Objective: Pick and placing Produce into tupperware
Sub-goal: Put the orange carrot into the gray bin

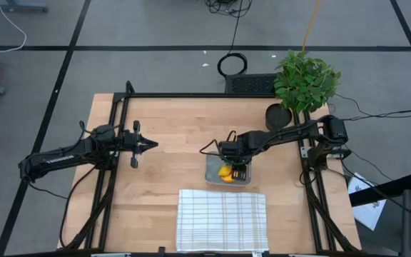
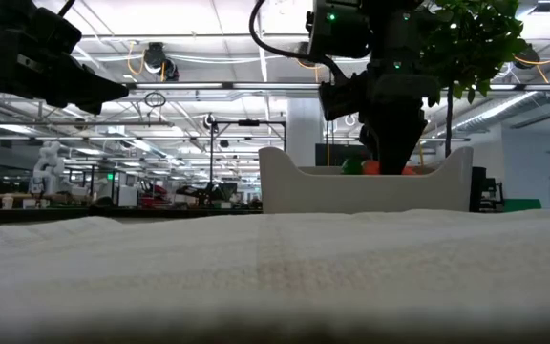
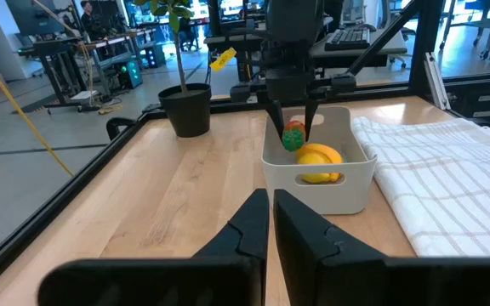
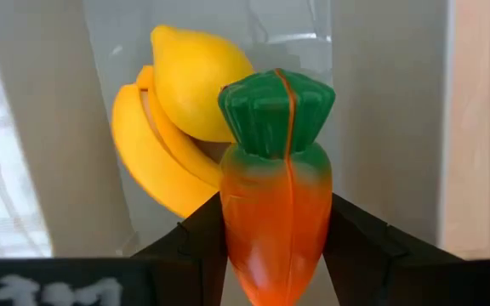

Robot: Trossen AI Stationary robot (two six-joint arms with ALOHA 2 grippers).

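Over the wooden table [image 1: 170, 143], we see the right gripper [image 1: 238, 171] poised above the small grey-clear tub [image 3: 351, 183], its fingers clamped on the orange carrot [image 4: 276, 212], green top pointing away from the wrist; the carrot hangs inside the mouth of the tub, just above the two pieces already lying there. The banana [image 4: 147, 166] curves along the floor of the tub with the lemon [image 4: 196, 81] resting against it; both are settled, neither touched by the fingers. We judge this the last placement of the task: two pieces in, the third held over them and not yet let go.

The left gripper [image 1: 143, 144] waits well apart on the other side of the table, held off the wood with its fingers closed together on nothing. The white checked cloth [image 1: 221, 220] lies just beside the tub toward the near edge; the potted plant [image 1: 304, 80] stands at the far right corner, clear of the work.

The next move, as we read it, calls for parting the fingers so the carrot drops onto the pile, then a straight lift out so the fingers do not catch the tub wall; the carrot may roll off the lemon, though the walls should keep it in.
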